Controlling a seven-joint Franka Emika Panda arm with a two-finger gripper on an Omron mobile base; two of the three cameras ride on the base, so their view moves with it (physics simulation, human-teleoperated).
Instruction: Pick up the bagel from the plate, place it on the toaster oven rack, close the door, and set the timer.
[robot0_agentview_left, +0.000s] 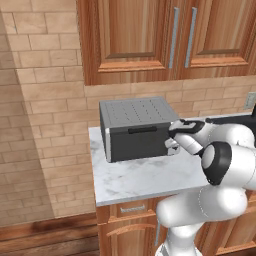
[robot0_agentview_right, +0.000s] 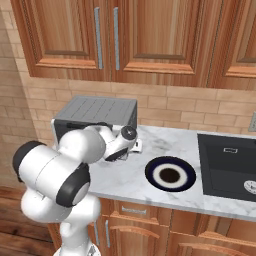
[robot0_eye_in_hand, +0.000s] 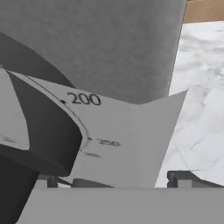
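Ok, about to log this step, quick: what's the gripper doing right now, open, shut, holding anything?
Gripper: open, holding nothing, up close at the toaster oven's dial panel.

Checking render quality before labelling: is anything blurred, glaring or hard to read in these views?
Hand view: dial face shows a sharp "200", smaller marks smeared. Left base view: toaster oven evenly lit, no glare. Right base view: plate crisp, soft shadow beneath the arm.

On the light dial panel (robot0_eye_in_hand: 127, 140) in the hand view, "200" is printed clearly; below it a smaller, blurred figure looks like "250". Other marks there are unreadable.
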